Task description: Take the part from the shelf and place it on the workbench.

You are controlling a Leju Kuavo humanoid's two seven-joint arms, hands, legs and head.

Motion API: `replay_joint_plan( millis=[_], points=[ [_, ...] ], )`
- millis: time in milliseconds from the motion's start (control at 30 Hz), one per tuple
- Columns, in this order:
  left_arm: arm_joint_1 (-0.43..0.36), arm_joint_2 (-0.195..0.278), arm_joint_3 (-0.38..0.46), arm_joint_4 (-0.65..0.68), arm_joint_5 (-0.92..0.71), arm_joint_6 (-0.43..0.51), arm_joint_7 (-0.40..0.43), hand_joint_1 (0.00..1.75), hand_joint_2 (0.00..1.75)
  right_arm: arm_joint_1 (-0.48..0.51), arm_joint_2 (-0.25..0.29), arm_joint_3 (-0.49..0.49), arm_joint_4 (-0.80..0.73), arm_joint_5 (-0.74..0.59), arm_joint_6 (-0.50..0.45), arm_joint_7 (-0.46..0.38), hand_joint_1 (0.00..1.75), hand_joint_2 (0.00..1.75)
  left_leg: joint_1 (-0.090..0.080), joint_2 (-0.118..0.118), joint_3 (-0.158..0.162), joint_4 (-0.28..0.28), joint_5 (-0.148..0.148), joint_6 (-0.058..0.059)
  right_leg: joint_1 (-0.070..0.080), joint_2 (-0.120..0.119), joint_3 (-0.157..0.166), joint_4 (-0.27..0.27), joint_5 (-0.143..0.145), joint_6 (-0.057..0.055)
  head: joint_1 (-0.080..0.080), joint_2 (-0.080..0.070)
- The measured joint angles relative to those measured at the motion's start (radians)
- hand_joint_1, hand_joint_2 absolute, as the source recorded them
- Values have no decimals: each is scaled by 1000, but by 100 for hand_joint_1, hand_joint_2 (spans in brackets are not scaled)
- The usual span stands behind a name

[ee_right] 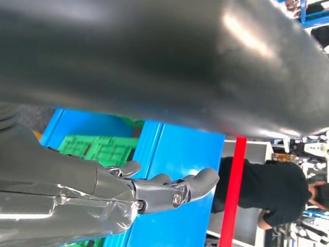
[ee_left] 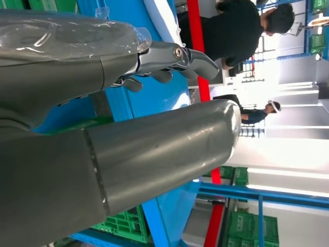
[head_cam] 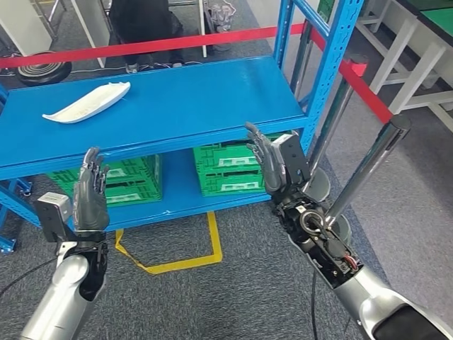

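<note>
Part: we saw one white, long, curved part (head_cam: 88, 103) lying on the top board of the blue shelf (head_cam: 187, 106), toward its left end, well apart from both hands.
Left hand: our left hand (head_cam: 90, 195) was raised before the shelf's front edge, fingers apart, holding nothing.
Right hand: our right hand (head_cam: 265, 159) stood at the shelf's front edge near the right post, fingers apart, empty.
Hidden: two stacks of green crates (head_cam: 227, 170) sat on the lower board, their tops cut off by the top board.
Wrist views: the left wrist view gave us a person in black (ee_left: 233, 31) behind the red tape (ee_left: 196, 31); the head view cut that person off at the top edge.
Hard to make out: the thumb blocked much of the right wrist view.
</note>
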Motion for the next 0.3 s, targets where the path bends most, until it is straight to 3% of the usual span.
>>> replay_joint_plan(
  millis=[67, 200, 300],
  points=[
    [1, 2, 1, 0, 1, 2, 3, 0, 0, -1, 3, 3, 3, 7, 0, 0, 0, 0, -5, 2, -7, 11, -4, -10, 2, -4, 25, -41, -3, -9, 1, 0],
    [6, 10, 2, -2, 5, 3, 9, 0, 0, 4, 13, 17, 12, 22, 7, 11, 0, 0, -5, 1, -7, 10, 2, 5, 5, 3, 25, -43, -1, -17, -17, 0],
    [8, 13, 2, -7, 5, 4, 14, 0, 0, 11, 23, 32, 17, 32, 9, 16, 0, 0, -4, 1, -1, 2, 4, 6, 7, 5, 26, -43, -3, -23, -31, 0]
  ],
)
